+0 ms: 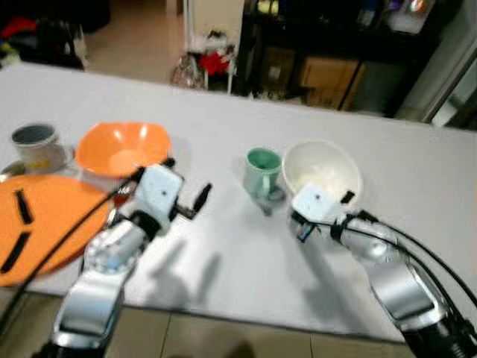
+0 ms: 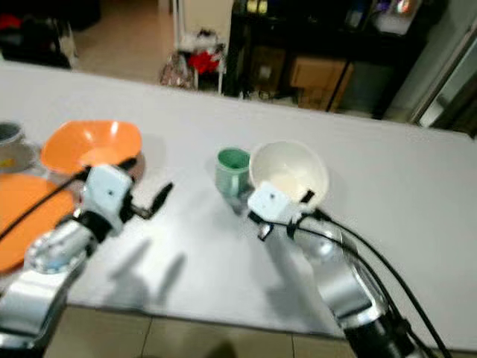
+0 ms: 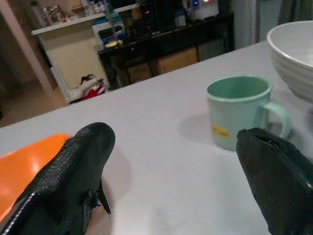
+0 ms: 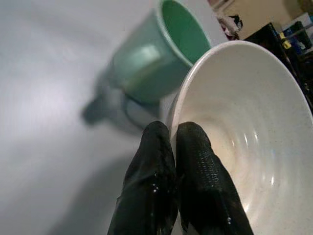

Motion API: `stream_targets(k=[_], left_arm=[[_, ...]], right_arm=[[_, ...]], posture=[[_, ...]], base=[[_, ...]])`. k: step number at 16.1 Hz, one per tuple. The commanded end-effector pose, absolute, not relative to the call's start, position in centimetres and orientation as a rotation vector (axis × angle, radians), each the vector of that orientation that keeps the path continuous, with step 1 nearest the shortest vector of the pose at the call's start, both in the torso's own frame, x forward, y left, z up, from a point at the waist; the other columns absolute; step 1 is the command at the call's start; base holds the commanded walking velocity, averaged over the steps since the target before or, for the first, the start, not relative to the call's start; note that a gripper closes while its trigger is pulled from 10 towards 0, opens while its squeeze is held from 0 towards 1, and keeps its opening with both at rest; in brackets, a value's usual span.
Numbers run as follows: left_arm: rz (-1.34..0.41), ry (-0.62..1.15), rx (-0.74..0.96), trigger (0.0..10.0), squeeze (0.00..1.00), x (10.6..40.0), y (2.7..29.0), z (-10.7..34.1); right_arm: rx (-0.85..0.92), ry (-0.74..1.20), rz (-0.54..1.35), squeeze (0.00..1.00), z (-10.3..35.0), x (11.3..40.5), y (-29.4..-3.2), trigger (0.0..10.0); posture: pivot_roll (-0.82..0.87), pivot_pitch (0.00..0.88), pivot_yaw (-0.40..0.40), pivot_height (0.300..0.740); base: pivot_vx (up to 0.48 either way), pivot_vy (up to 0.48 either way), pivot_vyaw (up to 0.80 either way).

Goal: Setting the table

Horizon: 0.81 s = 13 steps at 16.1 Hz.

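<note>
White bowl (image 1: 322, 173) sits upright on the pale tabletop (image 1: 223, 253), mouth up, right of centre and touching or just beside the green mug (image 1: 261, 171) on its left. The mug also stands upright, its handle turned toward the robot. The right gripper (image 4: 172, 147) has its jaws pinched on the bowl's near rim, one finger inside and one outside. The left gripper (image 3: 171, 166) hovers low over the tabletop, pointing toward the mug, jaws wide apart and holding nothing. Farther left stands an orange bowl (image 1: 123, 148), with an orange plate (image 1: 41, 224) at the tabletop's near edge marked with dark strips (image 1: 22, 207), and a grey cup (image 1: 36, 145) beyond it.
</note>
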State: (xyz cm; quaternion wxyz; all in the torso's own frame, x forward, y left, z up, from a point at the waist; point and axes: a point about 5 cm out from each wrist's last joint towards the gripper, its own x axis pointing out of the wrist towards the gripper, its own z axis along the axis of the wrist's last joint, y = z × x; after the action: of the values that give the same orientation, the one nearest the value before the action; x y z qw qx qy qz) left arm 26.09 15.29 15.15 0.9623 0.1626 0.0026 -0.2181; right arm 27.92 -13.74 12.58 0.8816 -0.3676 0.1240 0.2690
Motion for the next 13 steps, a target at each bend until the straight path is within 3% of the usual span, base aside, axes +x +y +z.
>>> stream_targets(k=[1, 10, 13], left_arm=[[-0.528, 0.003, 0.326, 10.0, 0.00, 25.9, 14.0, 15.1], [-0.804, 0.052, 0.359, 10.0, 0.00, 26.3, 12.6, 15.5], [-0.817, 0.058, 0.371, 10.0, 0.00, 26.4, 12.6, 15.6]], right_arm=[[-0.794, 0.290, 0.535, 0.00, 12.6, 28.4, -15.3, 10.0], [-0.822, 0.346, 0.624, 0.00, 12.2, 31.4, -16.8, 10.0], [-0.838, 0.357, 0.706, 0.00, 12.3, 32.4, -16.6, 10.0]], posture=[[0.13, 0.000, -0.066, 0.740], [0.13, 0.000, -0.038, 0.740], [0.13, 0.000, -0.040, 0.740]], base=[[0.000, 0.000, 0.00], [0.000, 0.000, 0.00], [0.000, 0.000, 0.00]])
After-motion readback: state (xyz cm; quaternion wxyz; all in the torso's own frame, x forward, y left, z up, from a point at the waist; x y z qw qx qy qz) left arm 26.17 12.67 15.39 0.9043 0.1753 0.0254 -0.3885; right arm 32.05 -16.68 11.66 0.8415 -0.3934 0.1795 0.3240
